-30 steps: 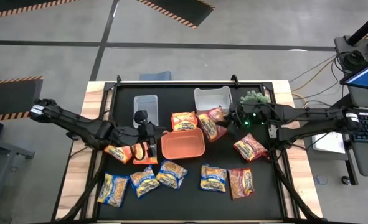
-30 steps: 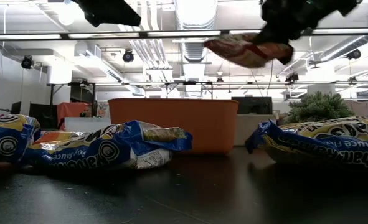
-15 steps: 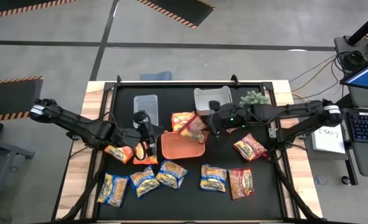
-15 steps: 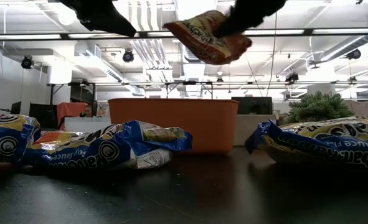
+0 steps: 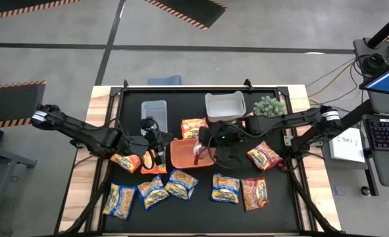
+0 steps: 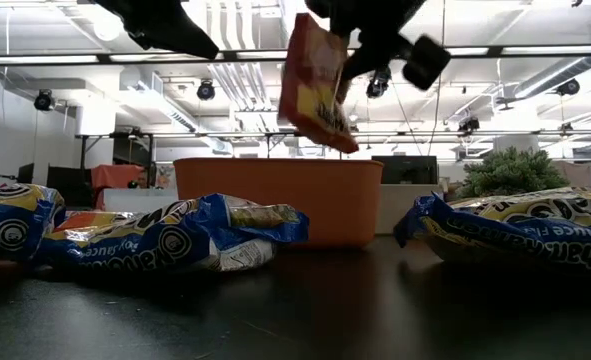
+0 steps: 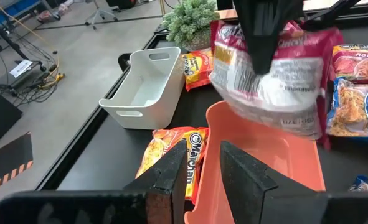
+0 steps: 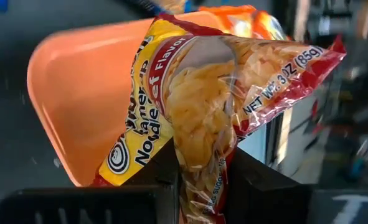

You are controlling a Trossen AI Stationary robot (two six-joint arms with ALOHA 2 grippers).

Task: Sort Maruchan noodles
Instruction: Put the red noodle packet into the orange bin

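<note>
Barely begun: right gripper (image 5: 199, 153) pinching a red packet (image 6: 315, 82) above the empty orange bin (image 5: 185, 158), left gripper (image 5: 156, 156) near-closed on nothing, other packets (image 5: 180, 184) loose on the table's near half

The red noodle packet (image 8: 202, 118) pinched in the right tool (image 8: 199, 165) is thin, crinkled plastic film, glossy and partly clear, so the pale noodle block shows through. The orange bin (image 5: 189, 153) under it is smooth, satin plastic, and the white bin (image 7: 143, 87) is the same kind of moulded plastic. The worktop (image 6: 305, 310) is a dark sheet with a dull sheen, edged by bare, pale wood (image 5: 82, 172).
</note>
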